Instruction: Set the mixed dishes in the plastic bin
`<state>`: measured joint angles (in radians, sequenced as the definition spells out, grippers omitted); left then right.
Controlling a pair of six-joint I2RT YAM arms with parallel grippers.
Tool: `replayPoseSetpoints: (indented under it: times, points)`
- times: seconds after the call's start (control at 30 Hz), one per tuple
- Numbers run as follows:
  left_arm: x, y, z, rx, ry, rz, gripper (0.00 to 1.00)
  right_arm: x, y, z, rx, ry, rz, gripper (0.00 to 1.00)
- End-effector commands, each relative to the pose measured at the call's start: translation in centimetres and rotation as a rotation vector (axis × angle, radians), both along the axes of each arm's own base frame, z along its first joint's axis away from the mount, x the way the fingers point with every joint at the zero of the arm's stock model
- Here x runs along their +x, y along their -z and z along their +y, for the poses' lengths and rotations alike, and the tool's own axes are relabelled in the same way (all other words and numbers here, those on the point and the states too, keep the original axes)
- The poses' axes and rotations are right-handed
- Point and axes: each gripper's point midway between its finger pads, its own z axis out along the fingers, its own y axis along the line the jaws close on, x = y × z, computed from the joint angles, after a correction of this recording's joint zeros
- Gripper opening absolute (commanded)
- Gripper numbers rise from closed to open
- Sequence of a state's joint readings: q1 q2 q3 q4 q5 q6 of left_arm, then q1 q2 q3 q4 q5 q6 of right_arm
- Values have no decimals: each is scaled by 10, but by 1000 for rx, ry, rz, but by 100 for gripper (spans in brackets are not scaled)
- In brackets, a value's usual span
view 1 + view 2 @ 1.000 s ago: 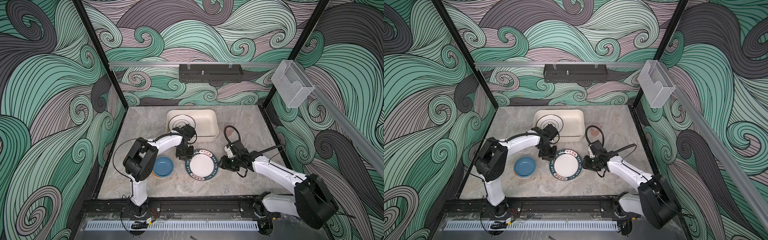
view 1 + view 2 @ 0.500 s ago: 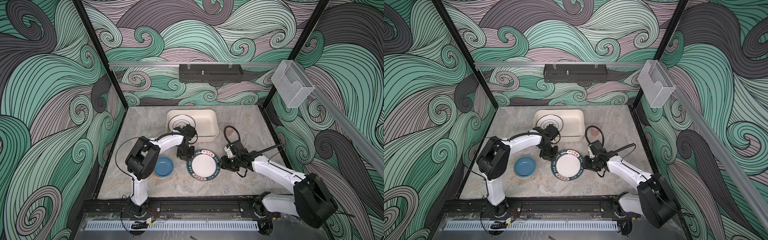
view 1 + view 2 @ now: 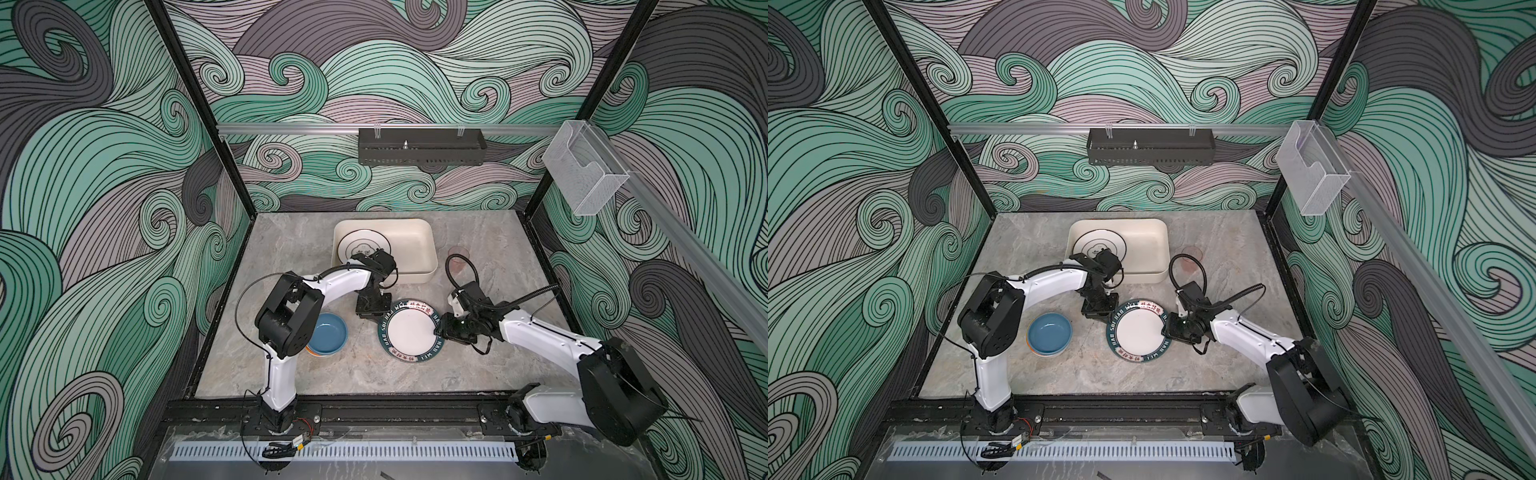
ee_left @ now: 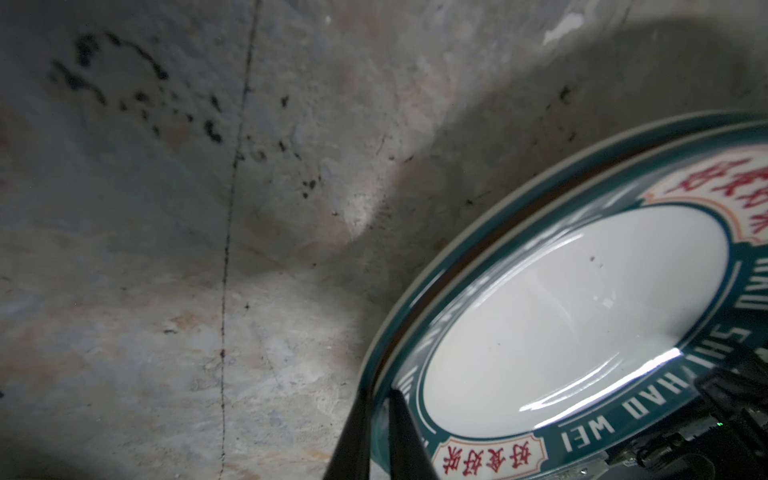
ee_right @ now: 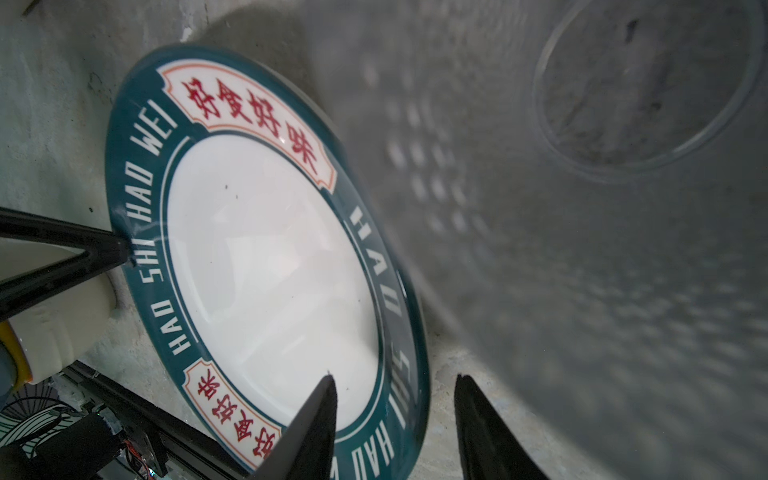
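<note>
Top views: green-rimmed plate (image 3: pixel 409 332) flat on table (image 3: pixel 291 257), between left gripper (image 3: pixel 383 318) and right gripper (image 3: pixel 438 330); plastic bin (image 3: pixel 432 253) just beyond left gripper. Left wrist: fingers (image 4: pixel 353 440) clamped on the plate rim. Right wrist: jaws apart, straddling the rim, not yet closed.

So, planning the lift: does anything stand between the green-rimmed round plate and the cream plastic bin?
Nothing loose. Only the left gripper, at the rim of the green-rimmed plate, sits between it and the cream bin.

Black tray (image 3: pixel 422 146), clear box (image 3: pixel 584 174)
</note>
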<state>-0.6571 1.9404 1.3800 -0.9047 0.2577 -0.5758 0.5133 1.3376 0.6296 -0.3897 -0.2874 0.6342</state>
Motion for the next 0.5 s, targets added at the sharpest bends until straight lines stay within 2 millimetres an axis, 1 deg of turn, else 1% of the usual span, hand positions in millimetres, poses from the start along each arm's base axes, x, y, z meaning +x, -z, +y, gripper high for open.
replayPoseSetpoints:
  times: [0.0, 0.17, 0.3, 0.37, 0.47]
  points:
    - [-7, 5, -3, 20, 28, 31, 13, -2, 4, 1, 1, -3, 2, 50]
    - [-7, 2, -4, 20, 36, 23, 14, -4, 4, 2, 8, -4, 3, 52]
    - [-8, 1, -5, 21, 39, 24, 13, -4, 5, 2, 9, -4, 8, 51]
    - [-8, 3, -5, 24, 39, 26, 10, -5, 5, 2, 8, -2, 9, 51]
    - [-7, 4, -6, 24, 40, 28, 10, -5, 5, 2, 9, -2, 9, 51]
